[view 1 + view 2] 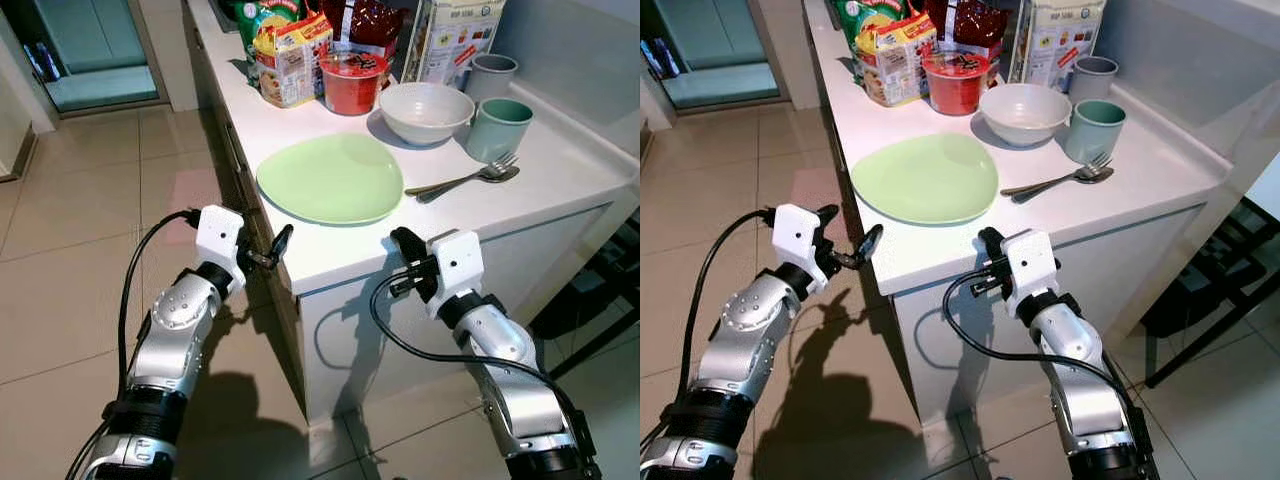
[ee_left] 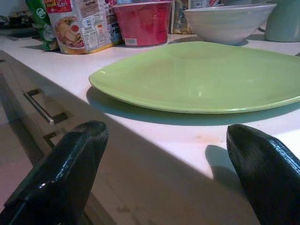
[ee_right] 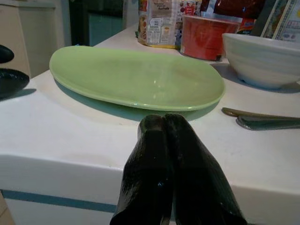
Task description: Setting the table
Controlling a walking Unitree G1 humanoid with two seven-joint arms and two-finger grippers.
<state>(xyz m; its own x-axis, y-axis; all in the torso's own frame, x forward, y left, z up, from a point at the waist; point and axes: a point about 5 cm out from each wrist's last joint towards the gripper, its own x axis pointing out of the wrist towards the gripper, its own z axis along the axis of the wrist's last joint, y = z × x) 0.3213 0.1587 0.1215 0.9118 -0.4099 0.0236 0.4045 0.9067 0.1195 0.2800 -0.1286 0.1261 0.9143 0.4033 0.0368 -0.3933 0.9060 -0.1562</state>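
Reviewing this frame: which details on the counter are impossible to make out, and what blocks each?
- Contents of the green mug and grey cup: head views, hidden by their own walls.
- Red noodle cup label: too small to read.
- Packets behind it: cut off by the top edge.
- Fork and spoon: right wrist view, ends cut off by the frame edge.

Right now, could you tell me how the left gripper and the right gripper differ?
The left gripper is open, its fingers spread wide; the right gripper is shut, its fingers pressed together. The left gripper is at the counter's left corner, the right gripper at its front edge. Both point at the green plate, and neither holds anything.
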